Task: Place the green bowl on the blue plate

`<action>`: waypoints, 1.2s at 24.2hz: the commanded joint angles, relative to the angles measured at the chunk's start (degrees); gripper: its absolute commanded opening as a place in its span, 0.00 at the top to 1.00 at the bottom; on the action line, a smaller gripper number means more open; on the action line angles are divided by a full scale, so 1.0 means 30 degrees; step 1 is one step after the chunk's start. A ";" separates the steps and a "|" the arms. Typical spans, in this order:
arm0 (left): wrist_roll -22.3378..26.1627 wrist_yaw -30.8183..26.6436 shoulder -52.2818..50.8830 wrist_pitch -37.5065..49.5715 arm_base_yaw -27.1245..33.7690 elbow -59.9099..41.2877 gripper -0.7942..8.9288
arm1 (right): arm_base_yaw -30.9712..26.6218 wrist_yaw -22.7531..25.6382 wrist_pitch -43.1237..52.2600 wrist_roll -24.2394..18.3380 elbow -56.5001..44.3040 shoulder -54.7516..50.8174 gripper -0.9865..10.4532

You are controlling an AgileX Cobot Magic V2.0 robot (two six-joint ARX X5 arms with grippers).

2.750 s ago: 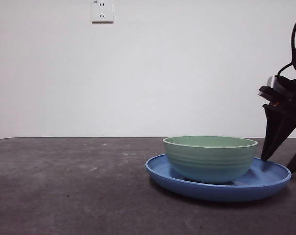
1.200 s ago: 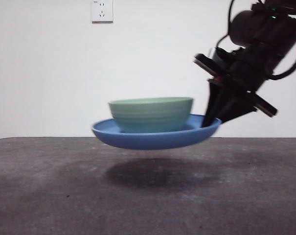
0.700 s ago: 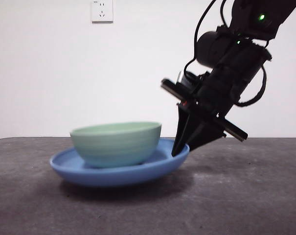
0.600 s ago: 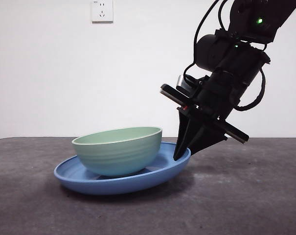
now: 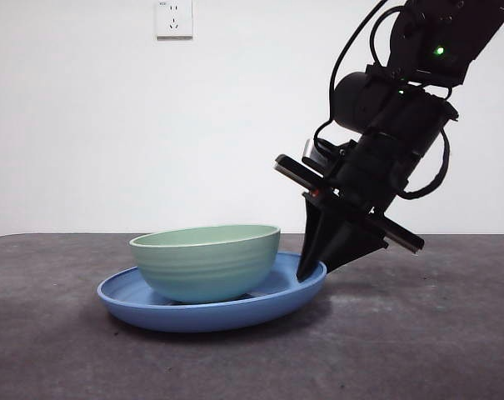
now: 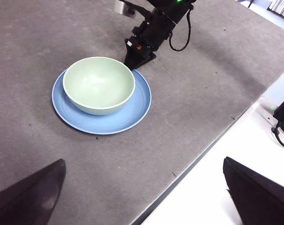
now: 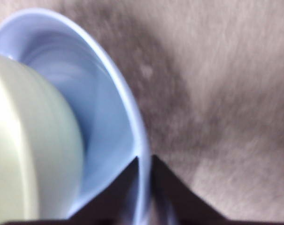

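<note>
The pale mint-green ridged bowl (image 5: 206, 262) sits inside the wide glossy blue plate (image 5: 276, 296), hiding the plate's centre. The right gripper (image 5: 311, 271) pinches the plate's rim; its blurred wrist view shows the jaws closed on the rim. The left gripper (image 6: 142, 197), cut off at the frame edge, spreads wide above the grey table (image 6: 193, 93). A white wall socket (image 5: 174, 18) sits behind.

Low front view level across table, left wrist high overhead, right wrist close, all sharing blue plate (image 5: 210, 312).

Green bowl (image 7: 24, 140) blurred, cut off (right wrist view).
</note>
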 commanded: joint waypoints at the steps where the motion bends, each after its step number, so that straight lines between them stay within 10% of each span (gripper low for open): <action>1: -0.0058 -0.0044 0.0080 0.0226 -0.0102 0.0182 0.34 | -0.0153 0.0328 -0.0262 -0.0328 0.0918 -0.0743 0.69; 13: -0.0051 -0.0044 0.0080 0.0357 -0.0102 0.0182 0.34 | -0.0335 0.2586 -0.8655 -0.4962 0.2535 -0.9843 0.41; 29: -0.0051 -0.0044 0.0080 0.0364 -0.0102 0.0189 0.34 | 0.2324 0.2586 -1.0797 -0.5311 -0.1005 -2.0728 0.41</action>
